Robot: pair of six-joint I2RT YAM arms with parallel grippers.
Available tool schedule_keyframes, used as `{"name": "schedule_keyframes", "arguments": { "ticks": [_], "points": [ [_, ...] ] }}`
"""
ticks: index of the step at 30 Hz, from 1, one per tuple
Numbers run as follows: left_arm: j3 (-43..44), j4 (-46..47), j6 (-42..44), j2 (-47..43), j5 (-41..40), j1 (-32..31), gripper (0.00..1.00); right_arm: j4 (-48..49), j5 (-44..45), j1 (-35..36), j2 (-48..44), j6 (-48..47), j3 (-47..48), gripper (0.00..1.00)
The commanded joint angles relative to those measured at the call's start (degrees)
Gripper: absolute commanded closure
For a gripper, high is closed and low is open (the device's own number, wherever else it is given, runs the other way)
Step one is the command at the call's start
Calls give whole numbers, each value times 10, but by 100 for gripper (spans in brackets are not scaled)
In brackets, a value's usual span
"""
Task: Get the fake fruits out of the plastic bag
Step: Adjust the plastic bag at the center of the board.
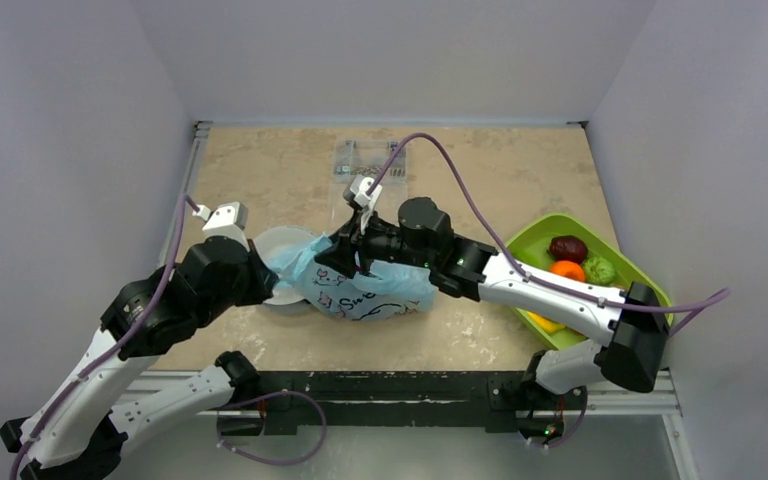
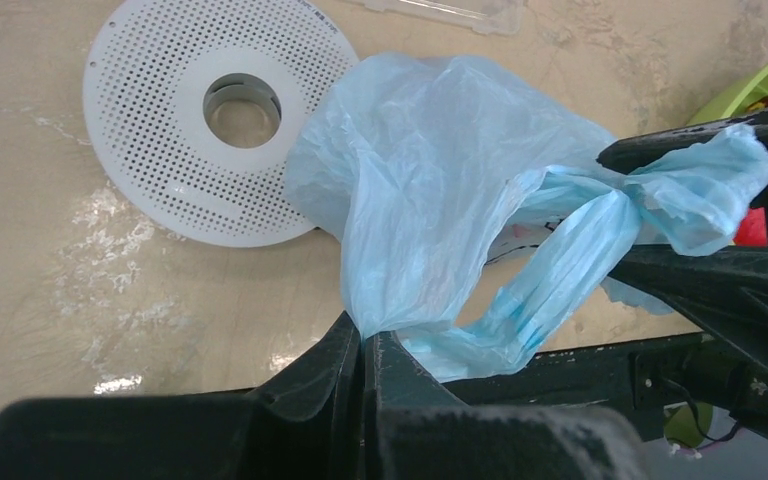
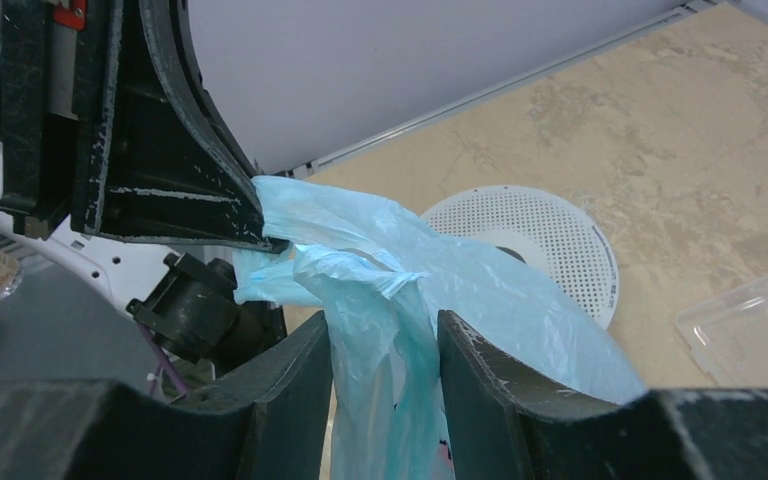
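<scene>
The left gripper (image 2: 365,340) has its two black fingers pressed fully together, and a thin fold of the plastic bag (image 2: 430,170) is pinched between them. Just beyond this gripper, a flat white round disc (image 2: 160,150) lies on the beige, stone-patterned table (image 1: 260,170); it is full of small holes, has one big hole in the middle, and the bag touches its edge. The bag is light blue, translucent and much wrinkled, with dark writing and some pink print on its side. It is stretched between the two grippers, its body resting on the table under the right one. The right gripper (image 3: 380,330) has its jaws partly apart, with a twisted loop of the film bunched in the gap; whether they really press it, I cannot tell. Farther behind this gripper, a clear hard box (image 1: 370,158) lies flat. Well to the right of it, beside the right arm, stands a lime-green oblong tray (image 1: 535,240) holding glossy fake fruits: a dark plum (image 1: 567,248), an orange (image 1: 566,270), a bumpy green piece (image 1: 599,268) and a yellow piece (image 1: 547,322).
</scene>
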Motion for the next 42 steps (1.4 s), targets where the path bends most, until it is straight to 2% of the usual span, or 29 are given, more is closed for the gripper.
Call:
{"name": "schedule_keyframes", "arguments": {
  "ticks": [1, 6, 10, 15, 20, 27, 32, 35, 39, 42],
  "points": [
    [15, -29, 0, 1, -33, 1, 100, 24, -26, -11, -2, 18, 50, 61],
    [16, -43, 2, -10, -37, 3, 100, 41, -73, -44, 3, 66, 61, 82],
    [19, -56, 19, -26, -32, 2, 100, 48, -89, -73, 8, 109, 78, 90],
    [25, -87, 49, -68, -17, 2, 100, 10, -120, -116, 26, 147, 142, 96],
    [75, -144, 59, -106, -36, 2, 100, -48, -141, -182, 43, 168, 211, 99],
    [126, -188, 59, -123, -40, 2, 100, -55, -213, -304, 77, 215, 261, 100],
    [114, -183, 67, -138, 11, 1, 100, -66, -244, -359, 104, 237, 277, 100],
    [85, -153, 92, -132, 85, 1, 100, -47, -255, -374, 113, 254, 271, 99],
    [33, -44, 103, -111, 190, 1, 100, -33, -283, -368, 152, 280, 296, 100],
    [4, 39, 102, -84, 238, 2, 100, -102, -252, -364, 169, 258, 325, 98]
  ]
}}
